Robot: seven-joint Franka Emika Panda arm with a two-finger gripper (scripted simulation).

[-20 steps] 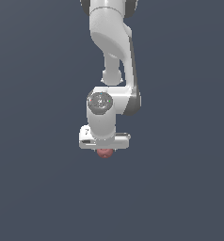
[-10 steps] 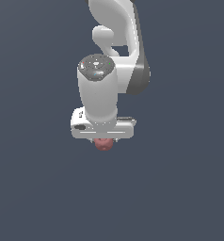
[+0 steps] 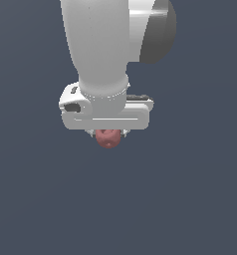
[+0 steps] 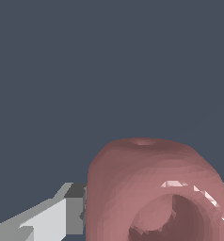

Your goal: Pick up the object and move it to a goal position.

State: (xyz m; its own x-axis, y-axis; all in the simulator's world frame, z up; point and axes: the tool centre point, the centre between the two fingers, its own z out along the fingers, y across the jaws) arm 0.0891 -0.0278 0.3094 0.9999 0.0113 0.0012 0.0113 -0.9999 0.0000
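Under the white arm, at 6 o'clock of the hand, the gripper (image 3: 109, 133) is clamped on 1 pinkish-red object (image 3: 108, 139); its fingers are mostly hidden behind the hand. In the wrist view the object (image 4: 156, 188) is cut off, 1 finger (image 4: 52, 216) showing beside it. Plain grey-blue surrounds them.

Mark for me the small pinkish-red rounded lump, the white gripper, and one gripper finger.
Small pinkish-red rounded lump (image 3: 108, 139): exterior view, its rounded underside below the gripper.
White gripper (image 3: 109, 134): exterior view, midway between fingertips, where the lump sits.
Gripper finger (image 4: 48, 219): wrist view, its pale flat side beside the lump.
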